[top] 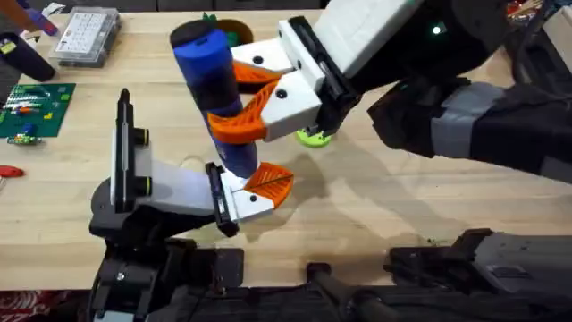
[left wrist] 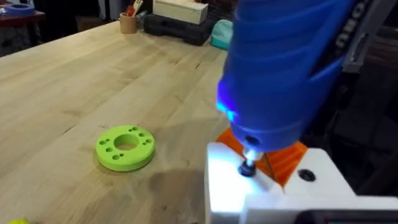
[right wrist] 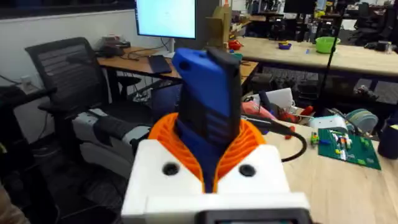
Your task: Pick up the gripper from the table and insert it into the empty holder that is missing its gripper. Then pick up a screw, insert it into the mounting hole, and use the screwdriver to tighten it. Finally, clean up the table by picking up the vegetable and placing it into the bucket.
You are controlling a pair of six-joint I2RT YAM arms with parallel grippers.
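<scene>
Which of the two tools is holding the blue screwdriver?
The right tool, reaching in from the right: its orange fingers clamp the screwdriver. The left tool lies low under its tip.

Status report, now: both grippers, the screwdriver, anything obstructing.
Right gripper shut on screwdriver, held upright. Bit seated on screw in white holder, orange gripper already fitted. Left gripper shut. Lime-green disc lies apart, no obstruction.

The light wooden table (top: 420,206) carried a lime-green disc (top: 312,136) near its centre, a clear parts box (top: 87,36) at eleven o'clock, and a green circuit board (top: 34,109) at nine o'clock.
</scene>
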